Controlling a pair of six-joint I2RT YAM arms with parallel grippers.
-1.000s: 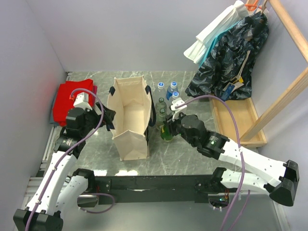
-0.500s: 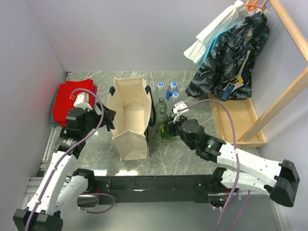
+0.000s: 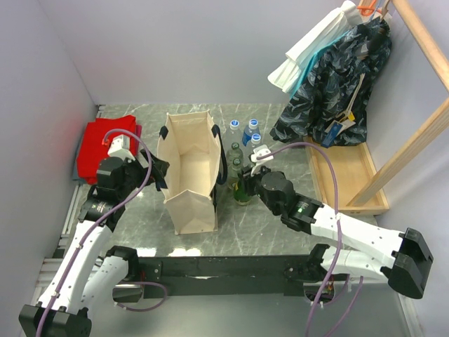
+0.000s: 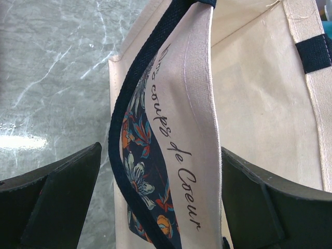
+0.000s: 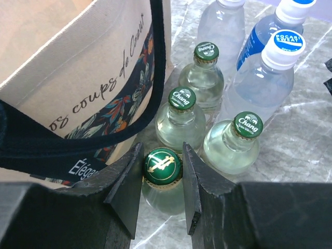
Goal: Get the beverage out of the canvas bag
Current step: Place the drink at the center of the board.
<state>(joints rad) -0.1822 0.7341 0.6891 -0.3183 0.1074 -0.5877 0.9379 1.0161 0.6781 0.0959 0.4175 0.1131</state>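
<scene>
The canvas bag (image 3: 193, 210) stands open-topped at the table's middle; I see no bottle inside it. A glass beverage bottle (image 5: 163, 199) with a green cap stands on the table beside the bag's right wall (image 5: 78, 67), and my right gripper (image 5: 162, 155) is shut on its neck. From above, that gripper (image 3: 243, 187) sits at the bag's right side. My left gripper (image 4: 161, 150) straddles the bag's left rim (image 4: 197, 104) and navy strap (image 4: 124, 135), its jaws wide with a gap at the left finger. From above, the left gripper (image 3: 158, 173) is at the bag's left wall.
Three more green-capped glass bottles (image 5: 182, 111) and several plastic water bottles (image 5: 270, 78) crowd just behind the held one. A red folded cloth (image 3: 98, 144) lies at the far left. A wooden tray (image 3: 344, 175) and hanging clothes (image 3: 337, 84) are on the right.
The right arm's forearm and elbow have swung a little to the left while its gripper stays on the bottle beside the bag. The left arm and bag have not moved.
</scene>
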